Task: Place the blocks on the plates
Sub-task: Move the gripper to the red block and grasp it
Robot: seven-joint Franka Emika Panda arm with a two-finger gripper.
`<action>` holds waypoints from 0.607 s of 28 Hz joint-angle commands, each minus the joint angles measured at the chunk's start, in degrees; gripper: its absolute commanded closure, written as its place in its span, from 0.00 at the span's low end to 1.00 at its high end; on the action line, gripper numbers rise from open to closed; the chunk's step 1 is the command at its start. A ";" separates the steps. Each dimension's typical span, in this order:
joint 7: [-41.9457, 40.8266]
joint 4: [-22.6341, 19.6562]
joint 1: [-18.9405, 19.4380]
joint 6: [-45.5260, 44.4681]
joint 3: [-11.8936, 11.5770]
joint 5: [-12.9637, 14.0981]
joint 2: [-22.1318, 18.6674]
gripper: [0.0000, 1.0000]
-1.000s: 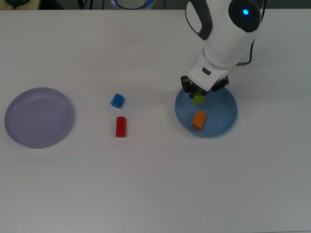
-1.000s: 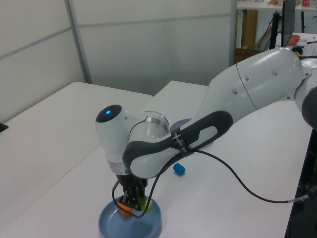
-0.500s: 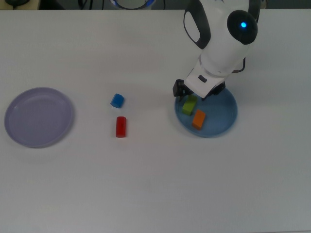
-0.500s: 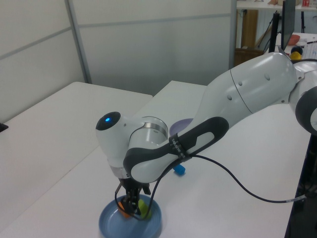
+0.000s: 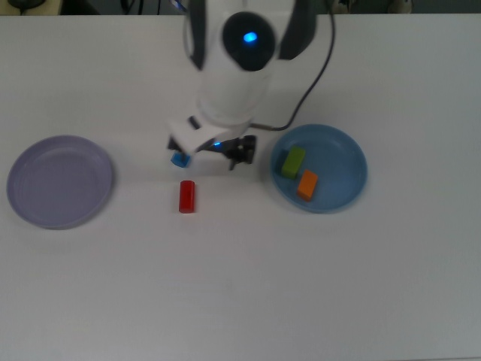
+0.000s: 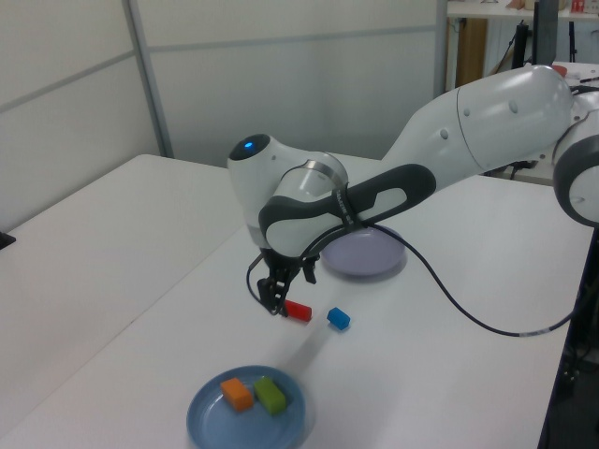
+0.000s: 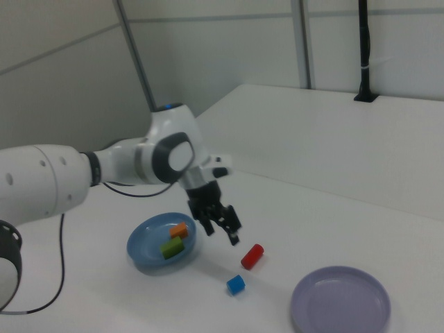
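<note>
So the blue plate is the anchor here. Sitting inside it are the green block and the orange block, side by side and just about touching; in the top view the green one is the upper-left of the pair. In the left view both lie flat on the plate floor, with the orange block on the left view's left of the green block.

The gripper is off the blue plate now, hanging in the air just past its rim on the side toward the other blocks. Its fingers are spread apart and there's nothing between them, so it's let go and empty.

The red cylinder lies on its side on the white table, well away from the blue plate on the top view's left. The blue block is near the red one, a bit farther up in the top view, and partly hidden there under the arm.

The lavender plate is way over on the far side from the blue plate, past both loose blocks, with nothing on it.
</note>
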 commanded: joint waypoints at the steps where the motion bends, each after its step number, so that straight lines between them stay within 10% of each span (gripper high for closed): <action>1: -0.71 -0.42 -3.07 5.54 0.09 0.10 2.92 0.00; 7: -0.44 -0.42 -5.18 11.60 0.09 0.63 5.73 0.03; 17: -0.71 -0.42 -5.19 13.99 0.09 0.54 7.49 0.51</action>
